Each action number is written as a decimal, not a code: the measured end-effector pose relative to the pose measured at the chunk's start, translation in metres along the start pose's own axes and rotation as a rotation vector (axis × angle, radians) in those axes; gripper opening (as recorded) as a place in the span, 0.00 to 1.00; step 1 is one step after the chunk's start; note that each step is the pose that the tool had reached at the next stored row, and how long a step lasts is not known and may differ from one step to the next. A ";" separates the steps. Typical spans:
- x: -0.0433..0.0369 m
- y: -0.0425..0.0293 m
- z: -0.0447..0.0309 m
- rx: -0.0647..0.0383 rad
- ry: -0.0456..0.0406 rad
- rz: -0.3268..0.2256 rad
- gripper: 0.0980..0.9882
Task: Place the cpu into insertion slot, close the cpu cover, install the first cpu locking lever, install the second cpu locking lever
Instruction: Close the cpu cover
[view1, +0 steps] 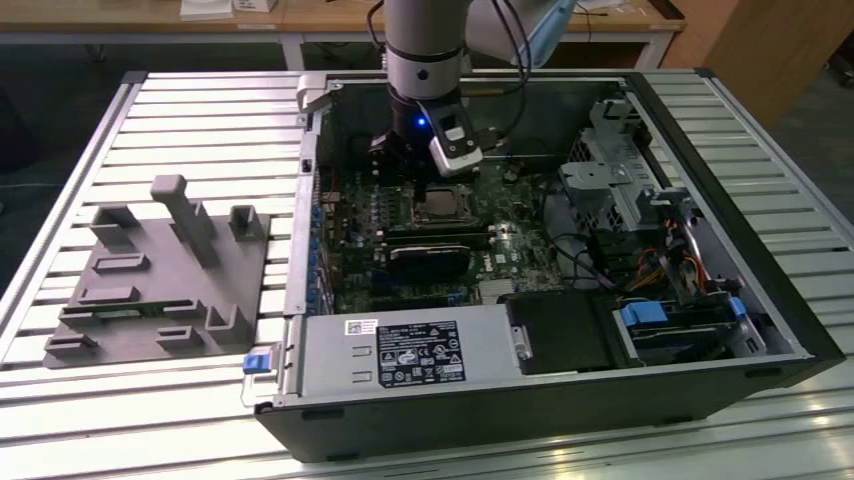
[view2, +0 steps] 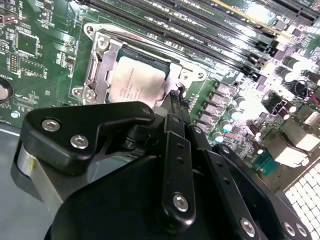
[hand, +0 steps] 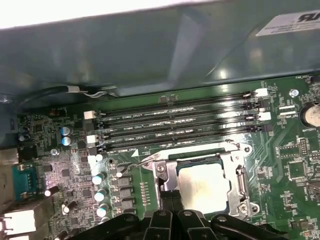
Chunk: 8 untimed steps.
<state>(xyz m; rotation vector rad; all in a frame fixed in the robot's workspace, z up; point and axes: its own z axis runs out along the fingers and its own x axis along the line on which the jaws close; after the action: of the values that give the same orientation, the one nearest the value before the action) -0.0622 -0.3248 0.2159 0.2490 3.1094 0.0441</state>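
In the second wrist view we see the gripper (view2: 175, 102) hide the near corner of the cpu (view2: 135, 80) and one side of the cover (view2: 101, 62). In the exterior view the arm (view1: 424, 60) is cut off by the top edge, and the slot (view1: 441, 206) is too small for us to tell cover from cpu.

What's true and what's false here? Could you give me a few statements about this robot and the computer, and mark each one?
1. The cpu sits in the insertion slot. True.
2. The cpu cover stands upright, open. False: it lies flat around the cpu.
3. The gripper is inside the computer case, right by the cpu. True.
4. The long memory slots are full of sticks. False: they look empty.
5. A grey fixture lies on the table beside the case. True.
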 end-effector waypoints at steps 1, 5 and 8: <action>-0.0024 0.0004 0.0001 0.000 0.0000 0.000 0.01; -0.0129 0.0021 0.0004 0.000 0.0002 0.000 0.01; -0.0200 0.0032 0.0005 0.000 0.0005 0.000 0.01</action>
<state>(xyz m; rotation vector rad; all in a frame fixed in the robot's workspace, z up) -0.0419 -0.3248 0.2159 0.2491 3.1099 0.0442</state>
